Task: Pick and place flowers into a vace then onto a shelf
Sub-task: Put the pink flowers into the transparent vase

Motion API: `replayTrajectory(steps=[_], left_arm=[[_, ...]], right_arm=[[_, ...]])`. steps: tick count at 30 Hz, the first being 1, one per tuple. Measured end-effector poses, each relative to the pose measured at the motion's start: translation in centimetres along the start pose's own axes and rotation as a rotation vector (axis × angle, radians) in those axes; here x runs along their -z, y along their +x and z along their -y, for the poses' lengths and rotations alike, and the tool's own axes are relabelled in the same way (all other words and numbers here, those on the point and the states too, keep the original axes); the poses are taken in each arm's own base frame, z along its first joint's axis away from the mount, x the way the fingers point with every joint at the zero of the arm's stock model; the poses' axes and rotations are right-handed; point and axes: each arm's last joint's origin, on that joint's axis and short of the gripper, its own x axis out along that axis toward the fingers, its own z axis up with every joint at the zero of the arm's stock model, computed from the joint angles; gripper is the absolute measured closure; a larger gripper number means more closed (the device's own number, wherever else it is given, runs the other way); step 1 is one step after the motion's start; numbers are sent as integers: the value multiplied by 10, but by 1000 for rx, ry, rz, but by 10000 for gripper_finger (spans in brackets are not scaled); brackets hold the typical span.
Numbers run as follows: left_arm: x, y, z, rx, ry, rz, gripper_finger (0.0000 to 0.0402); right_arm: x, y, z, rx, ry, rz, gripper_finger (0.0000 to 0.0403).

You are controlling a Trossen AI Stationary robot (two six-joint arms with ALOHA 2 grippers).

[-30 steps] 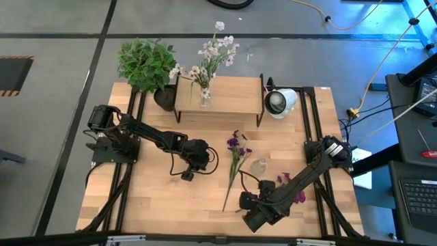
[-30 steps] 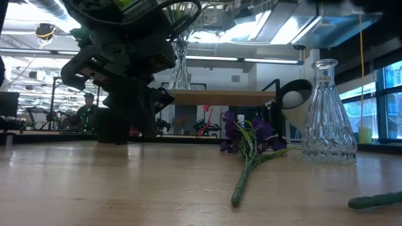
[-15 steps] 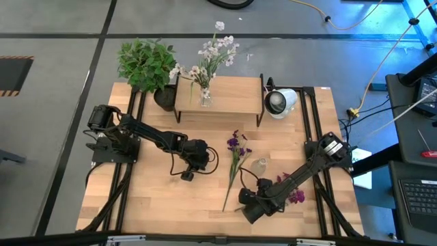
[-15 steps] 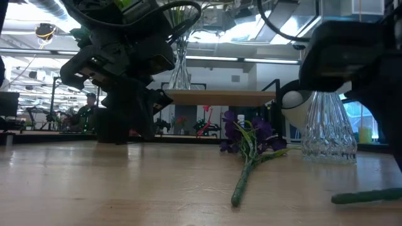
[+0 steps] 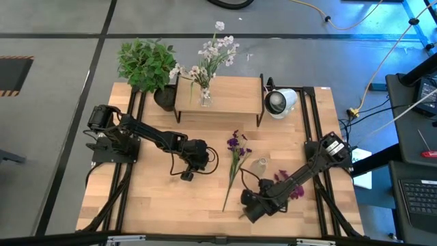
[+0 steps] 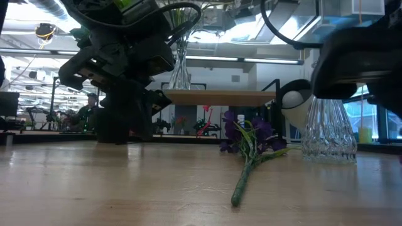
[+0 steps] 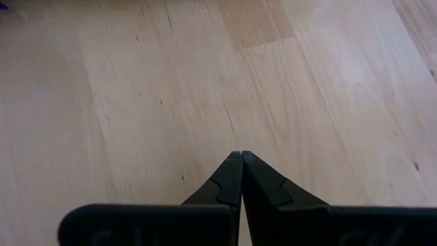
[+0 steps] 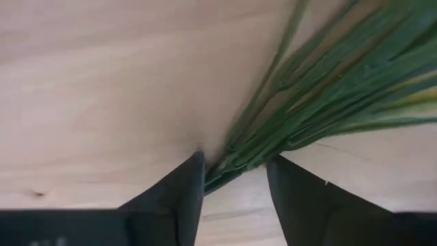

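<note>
White flowers (image 5: 212, 55) already stand vased on the shelf (image 5: 235, 92); at 5 o'clock, right gripper (image 8: 235, 171) is closing on a purple bunch's stems; empty vase (image 5: 259, 166) waits.

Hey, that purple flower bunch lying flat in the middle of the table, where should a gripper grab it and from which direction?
Probably the bare lower stem of the purple flower bunch, well below the blossoms, coming straight down from above with fingers across the stem. It lies flat on the table, so only a top approach fits. The glass vase stands close beside it; stay toward the stem's free end.
</note>
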Motion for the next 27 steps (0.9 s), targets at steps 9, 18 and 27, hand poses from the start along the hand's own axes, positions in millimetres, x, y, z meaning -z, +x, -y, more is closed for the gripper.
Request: replayTrajectory(steps=[9, 18, 27], left_arm=[[0, 0, 0, 0, 0, 0, 396], [0, 0, 0, 0, 1, 1, 396], [0, 0, 0, 0, 2, 1, 396]], right_arm=[[11, 2, 12, 70, -39, -62, 268], [11, 2, 14, 91, -69, -75, 307], [12, 2, 15, 107, -98, -80, 387]])
